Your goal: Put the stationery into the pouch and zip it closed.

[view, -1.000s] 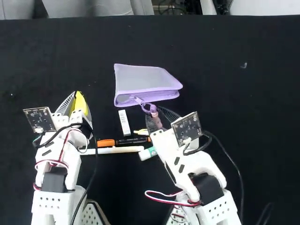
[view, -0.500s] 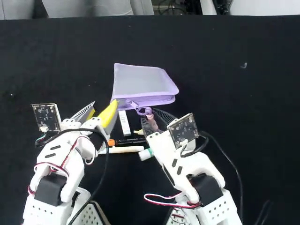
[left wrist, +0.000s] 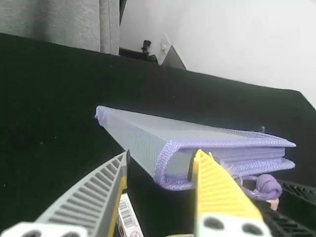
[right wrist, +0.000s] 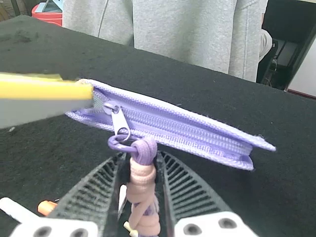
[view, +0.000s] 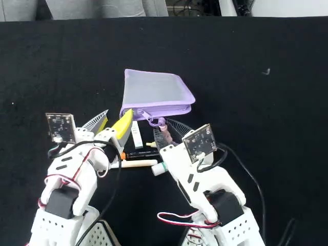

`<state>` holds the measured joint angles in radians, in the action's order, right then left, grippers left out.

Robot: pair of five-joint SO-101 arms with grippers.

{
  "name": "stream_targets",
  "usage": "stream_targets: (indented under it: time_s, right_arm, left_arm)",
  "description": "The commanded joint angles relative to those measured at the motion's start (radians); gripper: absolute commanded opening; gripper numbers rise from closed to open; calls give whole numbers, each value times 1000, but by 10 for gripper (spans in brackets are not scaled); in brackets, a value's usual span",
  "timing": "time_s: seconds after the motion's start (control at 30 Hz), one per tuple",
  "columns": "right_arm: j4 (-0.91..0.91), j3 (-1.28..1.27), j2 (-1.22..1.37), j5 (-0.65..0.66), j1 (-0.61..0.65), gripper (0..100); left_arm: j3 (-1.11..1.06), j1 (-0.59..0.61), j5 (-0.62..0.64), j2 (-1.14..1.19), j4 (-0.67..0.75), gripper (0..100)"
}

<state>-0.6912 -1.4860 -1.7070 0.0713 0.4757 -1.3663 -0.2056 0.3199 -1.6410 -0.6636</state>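
Observation:
The purple pouch (view: 156,94) lies flat mid-table with its zipper edge toward the arms. My right gripper (view: 165,133) is shut on the braided pull cord (right wrist: 142,183) that hangs from the zipper slider (right wrist: 117,121); the pouch (right wrist: 192,127) lies just beyond it. My left gripper (view: 111,123) is open, and its yellow finger (view: 123,123) is at the pouch's near left corner. In the left wrist view that corner (left wrist: 170,158) sits between the yellow finger (left wrist: 215,192) and the grey one (left wrist: 94,195). Pens (view: 139,154), a white stick (view: 135,134) and a green-capped item (view: 161,167) lie between the arms.
The black table (view: 266,102) has free room behind and to both sides of the pouch. A person in grey clothing (right wrist: 168,24) stands beyond the far edge. A cable (view: 251,174) trails off the right arm's base.
My left arm has swung right, bringing its open fingers up to the pouch's near left corner. The pouch shifted slightly as the right gripper kept hold of the cord.

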Motion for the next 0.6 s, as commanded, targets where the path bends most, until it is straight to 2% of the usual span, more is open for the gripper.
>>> stream_targets:
  time_s: [0.0, 0.23, 0.4, 0.57]
  right_arm:
    - [3, 44, -12, -3, 8, 11]
    - [0, 44, -12, -3, 8, 11]
    - [-2, 44, -12, -3, 9, 11]
    - [-3, 44, -12, -6, 11, 11]
  left_arm:
    - [5, -4, -15, -8, 44, 216]
    - [-5, 7, -80, -2, 49, 216]
    - [-5, 76, -54, 0, 52, 216]
    - [-24, 82, -55, 75, 123, 216]
